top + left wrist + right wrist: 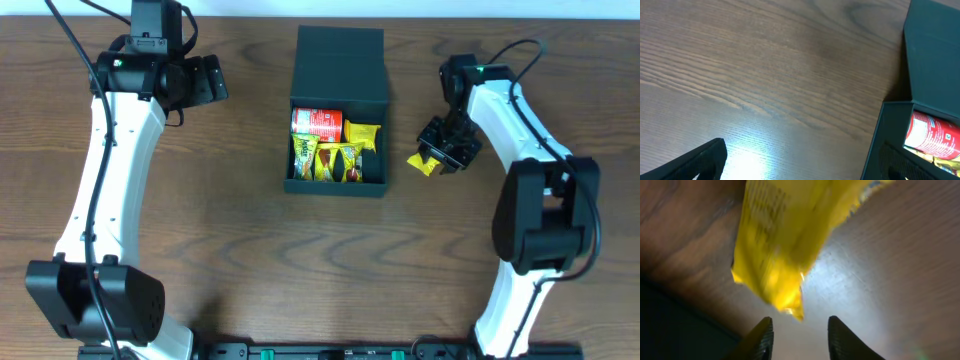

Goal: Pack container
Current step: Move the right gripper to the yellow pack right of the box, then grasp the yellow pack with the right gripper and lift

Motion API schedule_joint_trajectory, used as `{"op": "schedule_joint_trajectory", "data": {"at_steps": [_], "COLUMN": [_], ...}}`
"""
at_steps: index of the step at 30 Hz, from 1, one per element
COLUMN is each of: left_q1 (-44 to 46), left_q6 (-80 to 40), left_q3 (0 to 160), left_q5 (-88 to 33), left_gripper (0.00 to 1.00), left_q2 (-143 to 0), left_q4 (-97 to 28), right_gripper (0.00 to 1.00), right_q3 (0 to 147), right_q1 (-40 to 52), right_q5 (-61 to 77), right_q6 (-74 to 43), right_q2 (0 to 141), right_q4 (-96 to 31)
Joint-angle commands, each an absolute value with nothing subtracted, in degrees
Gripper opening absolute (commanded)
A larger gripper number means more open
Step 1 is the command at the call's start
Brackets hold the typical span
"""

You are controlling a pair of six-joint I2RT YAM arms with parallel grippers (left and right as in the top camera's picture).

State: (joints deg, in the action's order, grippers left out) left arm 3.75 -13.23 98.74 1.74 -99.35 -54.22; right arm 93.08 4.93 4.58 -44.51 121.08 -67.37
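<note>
Teal-green and matte, the container [336,188] stands on the table [250,250] between the two sets of fingers, nearer the right pair, with its hinged lid [340,60] open on the far side. Inside it lie a red can [317,123] and several yellow packets [340,160]. The walls look stiff and the box probably light, so it may slide if pushed. Grip it by a side wall at the rim, or by the lid's free edge to swing the lid on its hinge. A loose yellow packet [422,162] sits directly ahead of the right fingers [760,340]. It is soft, likely slippery film, best pinched at a sealed edge. These fingers stand narrowly apart with the packet's corner at their tips, and whether they grip it cannot be told. The left fingers [700,162] are spread wide over bare table and hold nothing, with the container off to their inner side.
</note>
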Motion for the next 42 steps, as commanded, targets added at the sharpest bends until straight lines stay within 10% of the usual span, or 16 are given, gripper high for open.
{"op": "schedule_joint_trajectory", "data": {"at_steps": [1, 23, 42], "left_q1": [3.49, 3.49, 3.51], "left_q6": [-12.80, -12.80, -12.82], "left_q3": [98.63, 98.63, 98.63], "left_q5": [2.11, 2.09, 2.07], "left_gripper": [0.98, 0.98, 0.98], "left_q2": [-99.74, -99.74, -99.74], "left_q4": [-54.61, -54.70, -55.46], "right_gripper": [0.34, 0.20, 0.30], "right_q3": [92.44, 95.55, 94.50], "right_q1": [4.47, 3.99, 3.66], "right_q5": [4.51, 2.28, -0.62], "right_q6": [-46.92, -47.11, -48.86], "right_q2": [122.61, 123.13, 124.33], "right_q4": [-65.82, -68.29, -66.37]}}
